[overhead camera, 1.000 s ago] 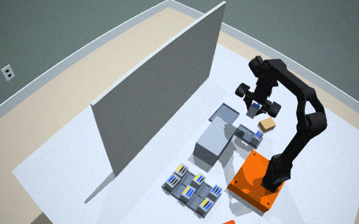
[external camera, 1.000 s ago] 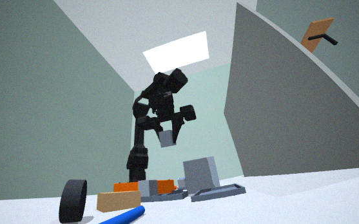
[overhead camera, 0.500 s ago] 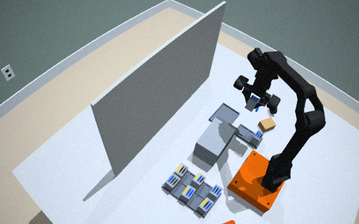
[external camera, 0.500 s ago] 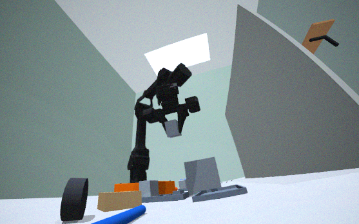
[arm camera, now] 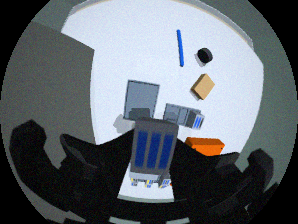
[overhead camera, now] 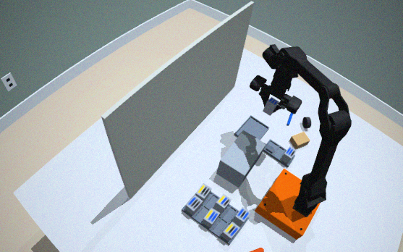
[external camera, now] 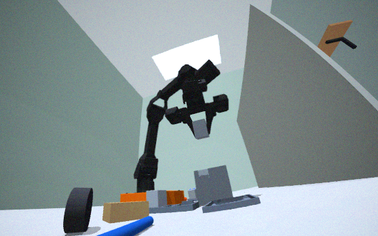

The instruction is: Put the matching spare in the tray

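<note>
My gripper (overhead camera: 272, 104) (external camera: 202, 129) (arm camera: 151, 133) is shut on a grey block with three dark blue bars on the face seen in the wrist view. It holds the block high above the table, beyond the flat grey tray (overhead camera: 254, 126) (external camera: 231, 204) (arm camera: 142, 96) in the top view. The tray shows no block in it. A small holder (overhead camera: 273, 148) (external camera: 174, 207) (arm camera: 174, 113) beside it carries one block (overhead camera: 289, 153) (external camera: 156, 198) (arm camera: 197, 121) with blue bars. A larger holder near the front carries several blocks with yellow, blue and black bars. The held block's back is not readable.
A large grey box (overhead camera: 232, 173) (external camera: 213, 183) stands by the tray. A tall grey panel (overhead camera: 180, 101) (external camera: 301, 112) (arm camera: 45, 75) runs along one side. A tan block (overhead camera: 299, 140) (external camera: 126, 211) (arm camera: 203, 86), black disc (overhead camera: 306, 122) (external camera: 78, 210) (arm camera: 204, 55) and blue rod (overhead camera: 289, 119) (external camera: 128, 228) (arm camera: 180, 47) lie beyond the small holder.
</note>
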Tool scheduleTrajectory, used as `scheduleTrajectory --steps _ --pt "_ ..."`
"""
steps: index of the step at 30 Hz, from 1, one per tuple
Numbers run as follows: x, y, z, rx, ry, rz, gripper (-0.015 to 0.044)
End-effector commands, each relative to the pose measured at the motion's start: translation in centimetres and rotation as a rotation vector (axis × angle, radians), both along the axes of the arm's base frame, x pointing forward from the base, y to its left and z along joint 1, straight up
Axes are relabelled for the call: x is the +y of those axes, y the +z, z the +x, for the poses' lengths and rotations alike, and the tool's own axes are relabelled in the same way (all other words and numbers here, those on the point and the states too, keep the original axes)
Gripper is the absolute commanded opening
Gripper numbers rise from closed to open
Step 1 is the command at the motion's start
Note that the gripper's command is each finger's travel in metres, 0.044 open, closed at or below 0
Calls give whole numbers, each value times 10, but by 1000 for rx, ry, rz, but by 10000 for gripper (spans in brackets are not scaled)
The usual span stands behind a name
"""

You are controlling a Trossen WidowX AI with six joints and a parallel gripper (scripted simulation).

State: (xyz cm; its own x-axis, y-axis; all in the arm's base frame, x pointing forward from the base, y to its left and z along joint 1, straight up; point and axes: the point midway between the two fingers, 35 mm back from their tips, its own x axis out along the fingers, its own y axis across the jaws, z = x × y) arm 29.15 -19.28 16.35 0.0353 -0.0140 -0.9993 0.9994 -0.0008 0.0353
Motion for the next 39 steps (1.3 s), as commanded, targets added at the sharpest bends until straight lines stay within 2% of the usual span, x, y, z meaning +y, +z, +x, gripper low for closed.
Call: scheduleTrajectory --steps 1,7,39 --pt "-2 -1 17 2 -9 -2 0" --pt "-3 -2 34 2 -15 -2 0" --pt "-7 -25 39 2 -15 -2 0"
